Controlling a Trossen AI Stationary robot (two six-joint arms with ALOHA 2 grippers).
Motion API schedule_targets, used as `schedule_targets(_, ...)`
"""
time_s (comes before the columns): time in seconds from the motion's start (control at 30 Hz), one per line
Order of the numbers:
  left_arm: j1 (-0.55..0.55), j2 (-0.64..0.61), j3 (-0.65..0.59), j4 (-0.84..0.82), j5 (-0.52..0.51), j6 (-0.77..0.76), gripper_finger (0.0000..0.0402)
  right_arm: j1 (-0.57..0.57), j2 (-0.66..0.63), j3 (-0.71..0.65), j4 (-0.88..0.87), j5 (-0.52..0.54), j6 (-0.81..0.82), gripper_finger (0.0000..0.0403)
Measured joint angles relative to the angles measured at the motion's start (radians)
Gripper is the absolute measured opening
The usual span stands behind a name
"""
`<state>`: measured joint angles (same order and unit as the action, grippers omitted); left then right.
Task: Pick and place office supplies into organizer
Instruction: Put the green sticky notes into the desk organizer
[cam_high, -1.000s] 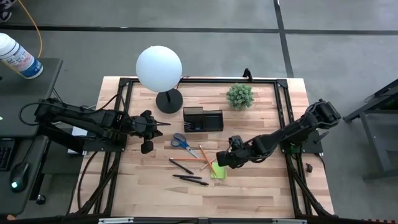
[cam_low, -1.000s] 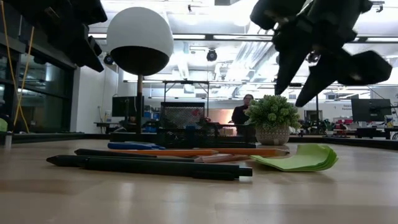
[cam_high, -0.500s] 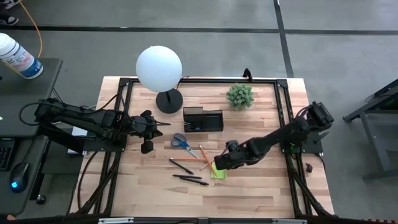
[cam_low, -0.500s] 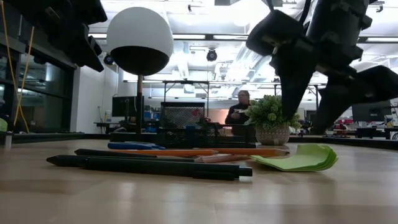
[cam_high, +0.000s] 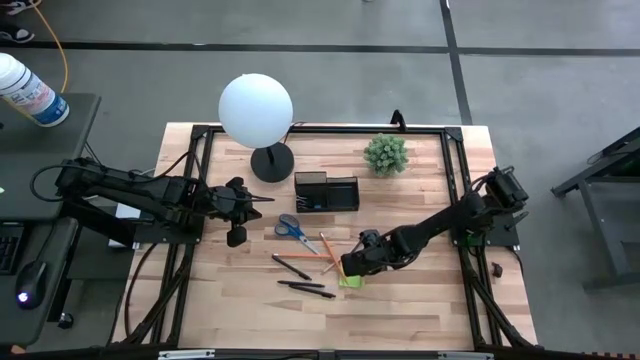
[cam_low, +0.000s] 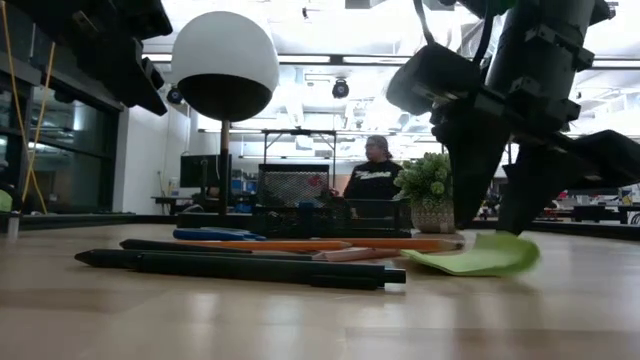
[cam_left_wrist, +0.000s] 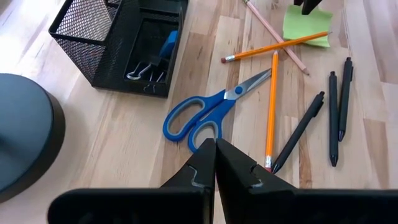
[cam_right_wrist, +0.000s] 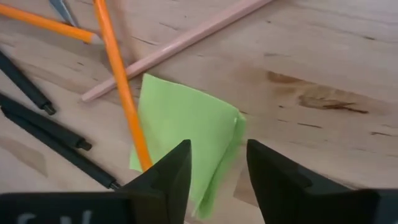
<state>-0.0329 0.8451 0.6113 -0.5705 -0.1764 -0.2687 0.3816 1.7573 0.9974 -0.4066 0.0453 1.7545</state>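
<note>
Lime-green paper catches our eye first: the square sticky-note pad (cam_high: 350, 279) lies on the pale wooden table (cam_high: 420, 300), near the front and right of centre, and the right gripper (cam_high: 349, 268) is down over it. In the right wrist view its two dark fingers (cam_right_wrist: 166, 177) stand apart, straddling a lifted edge of the pad (cam_right_wrist: 186, 142); we cannot tell whether they press on it. This view shows an orange pencil (cam_right_wrist: 121, 87) lying across the pad's edge.

The left gripper (cam_high: 237, 236) hangs above the table's left side with its fingers clenched together on nothing, as the left wrist view shows (cam_left_wrist: 214, 163). That view also looks into the black wire-mesh organizer (cam_left_wrist: 118, 43), where small clips and a blue piece lie. Just beside it rest the blue-handled scissors (cam_left_wrist: 205, 113), and to their right the slim black pens (cam_left_wrist: 336, 112).

From overhead the organizer (cam_high: 326, 192) sits near the centre, between the white globe lamp (cam_high: 256, 110) and a small potted plant (cam_high: 385, 153).

The low view alone shows a person (cam_low: 372, 178) in the room behind, with pale lettering on a dark shirt that we cannot read.
</note>
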Motion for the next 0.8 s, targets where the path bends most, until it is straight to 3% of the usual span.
schedule_targets(0.53, 0.0, 0.0, 0.0, 0.0, 0.0, 0.0, 0.0001, -0.001, 0.041, 0.001, -0.01, -0.002, 0.0, 0.0121)
schedule_targets(0.63, 0.0, 0.0, 0.0, 0.0, 0.0, 0.0, 0.0001, -0.001, 0.042, 0.001, -0.013, 0.001, -0.004, 0.0086)
schedule_targets(0.73, 0.0, 0.0, 0.0, 0.0, 0.0, 0.001, 0.0001, -0.001, 0.043, 0.0, -0.013, 0.001, -0.019, 0.0024)
schedule_targets(0.8, 0.0, 0.0, 0.0, -0.001, 0.0, 0.003, 0.0001, -0.001, 0.045, 0.001, 0.015, 0.012, -0.028, 0.0008)
